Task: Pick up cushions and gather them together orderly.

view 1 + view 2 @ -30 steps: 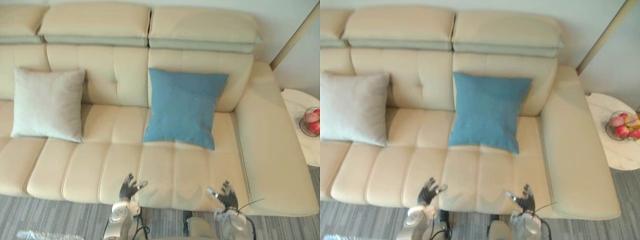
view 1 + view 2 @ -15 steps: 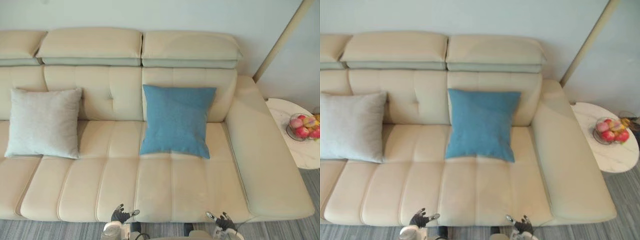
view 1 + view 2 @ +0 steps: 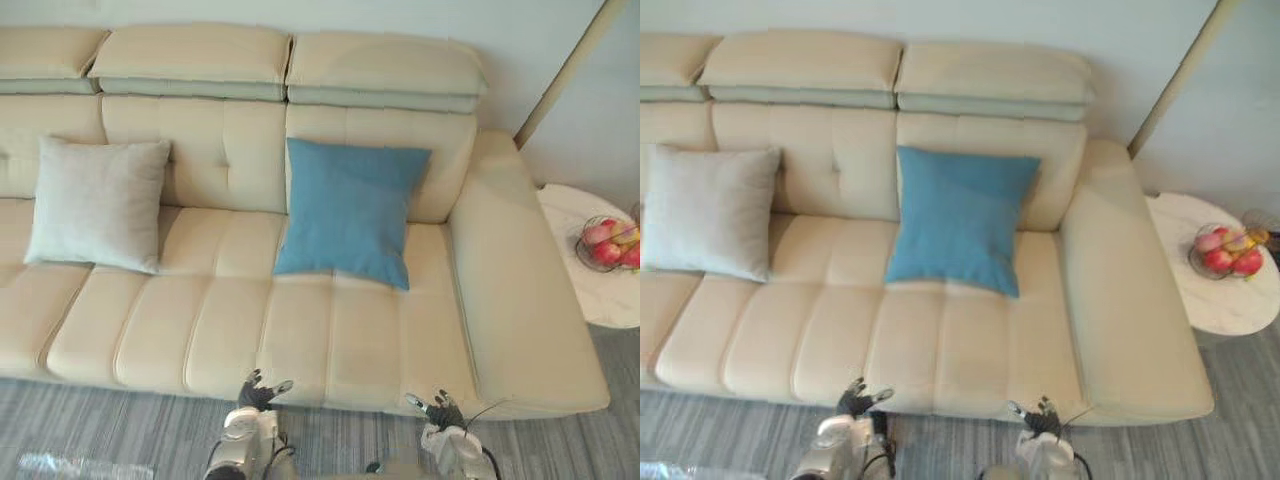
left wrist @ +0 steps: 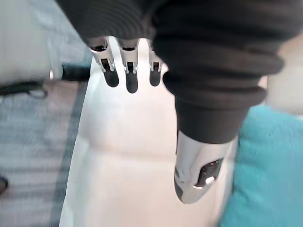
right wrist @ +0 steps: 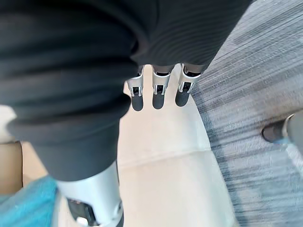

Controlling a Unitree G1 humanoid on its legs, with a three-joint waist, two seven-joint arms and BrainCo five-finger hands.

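A blue cushion point(image 3: 350, 210) leans upright against the back of the cream sofa point(image 3: 230, 330), right of its middle. A pale grey cushion point(image 3: 97, 203) leans against the sofa back further left, well apart from the blue one. My left hand point(image 3: 258, 391) hovers by the sofa's front edge, open with nothing in it, fingers point(image 4: 131, 75) straight. My right hand point(image 3: 436, 408) is also open and holds nothing, near the front edge to the right, fingers point(image 5: 159, 92) straight. Blue cushion fabric point(image 4: 265, 170) shows in the left wrist view, and the blue cushion point(image 5: 23, 205) in the right wrist view.
A round white side table point(image 3: 600, 270) stands right of the sofa's arm point(image 3: 520, 280), with a wire bowl of fruit point(image 3: 608, 243) on it. Grey striped carpet point(image 3: 120, 430) lies in front of the sofa. A wall point(image 3: 400, 15) is behind.
The whole picture has shifted, so the camera moved. Both hands sit slightly higher in view at the sofa's front edge. The cushions stay where they were.
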